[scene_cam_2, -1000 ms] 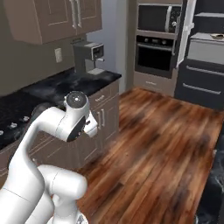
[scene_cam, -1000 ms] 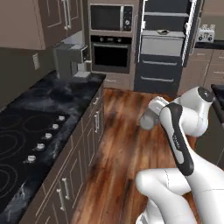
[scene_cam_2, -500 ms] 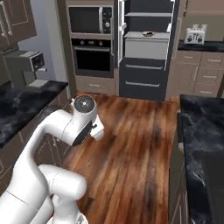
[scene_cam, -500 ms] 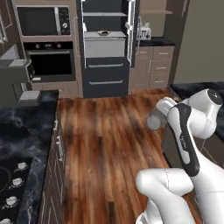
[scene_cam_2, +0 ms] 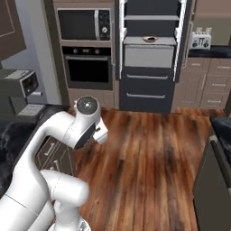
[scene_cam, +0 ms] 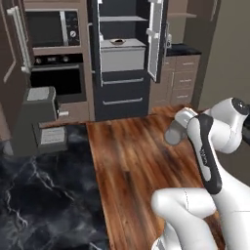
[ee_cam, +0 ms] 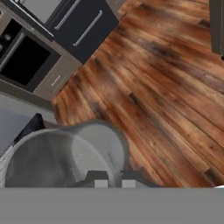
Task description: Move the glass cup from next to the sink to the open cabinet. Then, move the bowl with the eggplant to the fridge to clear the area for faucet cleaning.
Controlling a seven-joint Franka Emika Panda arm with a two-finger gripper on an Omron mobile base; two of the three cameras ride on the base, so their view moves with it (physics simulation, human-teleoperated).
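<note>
The gripper (ee_cam: 113, 180) had its two dark fingertips (ee_cam: 99, 178) pinched on the near rim of the glass cup, a grey round vessel that sat at about seven o'clock in the hand view, its hollow facing the camera; whether anything lay inside could not be told. In the left base view the glass cup hung at the end of the arm's wrist, at about three o'clock, above the wooden floor (scene_cam: 132, 161).

Beyond the glass cup, at twelve o'clock in the left base view, the fridge (scene_cam: 124, 58) stood with both doors swung open, and a small dish (scene_cam: 117, 42) rested on the ledge above its drawers. At ten o'clock from the glass cup were the wall oven (scene_cam: 56, 80) and the microwave (scene_cam: 46, 28) over it. A coffee machine (scene_cam: 40, 119) stood on the black marble counter (scene_cam: 44, 195) at nine o'clock. In the right base view a toaster (scene_cam_2: 200, 40) sat on a counter at two o'clock, just beside the fridge.
</note>
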